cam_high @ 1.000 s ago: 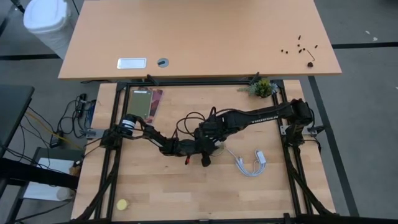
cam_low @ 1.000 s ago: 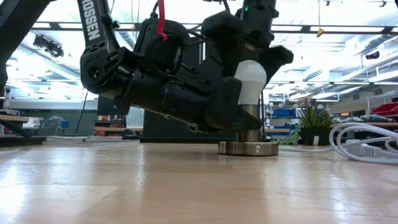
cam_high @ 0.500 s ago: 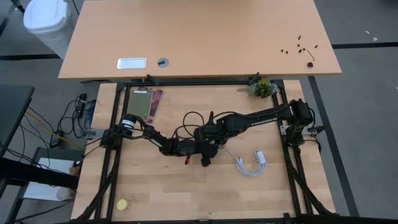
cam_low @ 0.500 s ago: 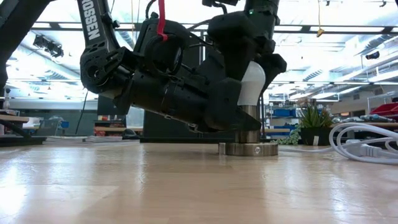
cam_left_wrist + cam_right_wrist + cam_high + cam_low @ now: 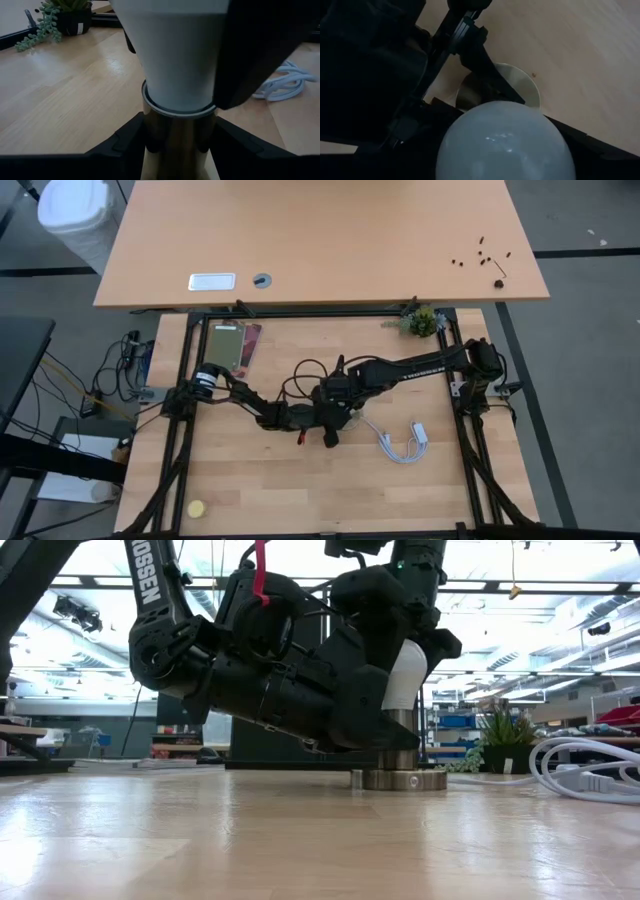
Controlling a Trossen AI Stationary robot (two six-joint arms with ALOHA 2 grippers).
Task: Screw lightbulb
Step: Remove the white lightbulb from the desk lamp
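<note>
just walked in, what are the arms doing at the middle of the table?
Both arms meet at a lamp socket mid-table. The left gripper is clamped around the socket's metal collar, holding it steady. The right gripper comes down from above, its fingers around the white lightbulb, which stands upright in the socket. From the low view the bulb looks seated in the collar; how far it is threaded cannot be told. A coiled white cable lies beside them.
</note>
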